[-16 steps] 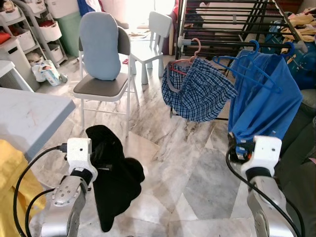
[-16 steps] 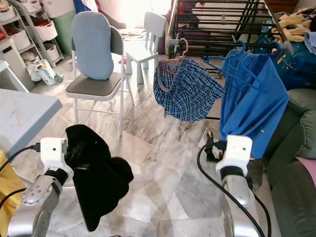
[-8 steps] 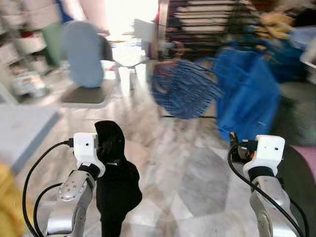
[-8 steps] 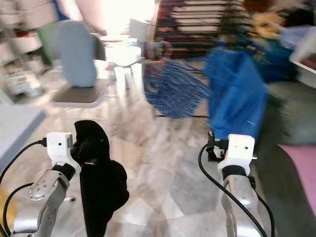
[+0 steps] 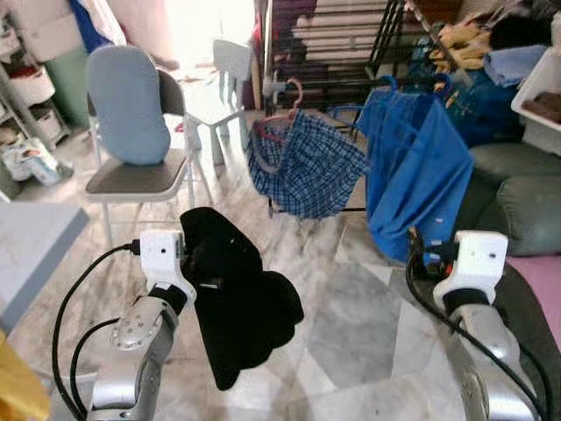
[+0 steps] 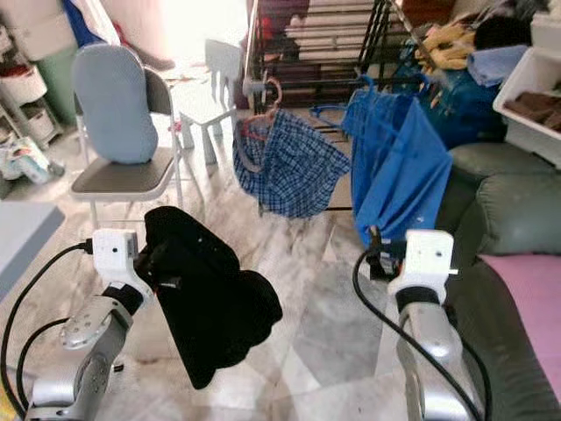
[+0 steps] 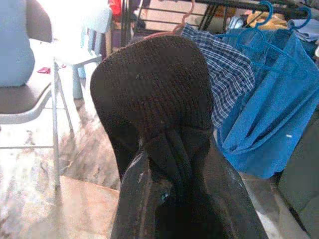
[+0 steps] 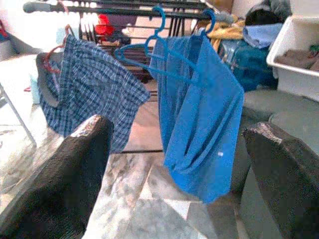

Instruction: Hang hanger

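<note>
My left gripper is shut on a black knit garment that hangs from it, low at the left, over the marble floor. The cloth bulges over the fingertips and hides them. Ahead stands a black drying rack with a grey rail. On the rail hang plaid shorts on a pink hanger and a blue garment on blue hangers. My right gripper is open, holds nothing, and points at the blue garment from low right.
A grey chair with a pale blue cushion and a small white chair stand at the back left. A grey table corner is at the left. A green sofa and a white bin are at the right.
The whole view has swung right and steadied after a blur, so the rack sits more central. The black garment has swung out to the right in my left gripper.
</note>
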Controlling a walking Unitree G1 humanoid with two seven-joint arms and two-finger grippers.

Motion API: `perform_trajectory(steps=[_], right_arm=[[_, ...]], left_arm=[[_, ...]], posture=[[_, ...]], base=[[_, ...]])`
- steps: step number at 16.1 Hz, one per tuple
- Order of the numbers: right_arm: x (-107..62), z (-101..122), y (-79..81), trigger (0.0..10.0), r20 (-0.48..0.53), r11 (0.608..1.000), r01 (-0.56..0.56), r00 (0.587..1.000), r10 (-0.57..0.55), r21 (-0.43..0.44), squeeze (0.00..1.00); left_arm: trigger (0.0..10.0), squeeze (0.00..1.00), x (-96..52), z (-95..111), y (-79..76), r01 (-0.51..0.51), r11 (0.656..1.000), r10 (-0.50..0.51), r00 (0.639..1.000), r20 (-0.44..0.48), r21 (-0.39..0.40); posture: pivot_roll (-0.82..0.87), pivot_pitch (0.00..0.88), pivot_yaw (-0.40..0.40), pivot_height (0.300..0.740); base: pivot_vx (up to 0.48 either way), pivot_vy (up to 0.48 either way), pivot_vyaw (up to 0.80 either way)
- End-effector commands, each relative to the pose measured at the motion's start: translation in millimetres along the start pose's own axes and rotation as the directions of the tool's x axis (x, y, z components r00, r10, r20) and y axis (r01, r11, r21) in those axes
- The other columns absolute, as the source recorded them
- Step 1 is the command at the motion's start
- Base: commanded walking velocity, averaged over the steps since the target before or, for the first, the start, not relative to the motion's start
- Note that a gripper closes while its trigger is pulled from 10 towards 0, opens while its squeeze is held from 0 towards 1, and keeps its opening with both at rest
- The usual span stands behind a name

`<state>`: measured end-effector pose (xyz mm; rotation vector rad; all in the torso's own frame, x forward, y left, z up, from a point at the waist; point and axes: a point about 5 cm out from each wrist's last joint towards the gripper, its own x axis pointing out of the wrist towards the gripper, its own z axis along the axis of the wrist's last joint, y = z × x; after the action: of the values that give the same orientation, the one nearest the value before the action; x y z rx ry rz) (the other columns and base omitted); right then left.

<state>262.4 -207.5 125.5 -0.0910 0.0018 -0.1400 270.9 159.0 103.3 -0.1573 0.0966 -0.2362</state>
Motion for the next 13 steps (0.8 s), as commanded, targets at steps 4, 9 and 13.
perform_trajectory(steps=[4, 9, 13], right_arm=[[7.9, -1, 15.9, 10.0, -0.011, 0.998, -0.060, 0.998, 0.060, 0.012, 0.00], [16.6, 3, 23.8, 10.0, 0.009, 0.996, -0.089, 0.996, 0.088, 0.013, 0.00], [19.9, 4, 27.7, 10.0, 0.018, 0.996, -0.087, 0.996, 0.087, 0.017, 0.00]], left_arm=[[10.0, 0.00, -0.8, 7, 1.0, -0.011, 1.000, 0.011, 1.000, 0.026, 0.011], [10.0, 0.00, 0.6, 6, -4.4, 0.007, 1.000, -0.007, 1.000, 0.021, 0.013], [10.0, 0.00, 4.0, 7, -7.3, 0.027, 0.999, -0.028, 1.000, 0.014, 0.023]], posture=[[-0.13, 0.000, 0.045, 0.740], [-0.13, 0.000, 0.043, 0.740], [-0.13, 0.000, 0.050, 0.740]], base=[[0.303, 0.373, 0.00], [0.311, 0.366, 0.00], [0.383, 0.148, 0.00]])
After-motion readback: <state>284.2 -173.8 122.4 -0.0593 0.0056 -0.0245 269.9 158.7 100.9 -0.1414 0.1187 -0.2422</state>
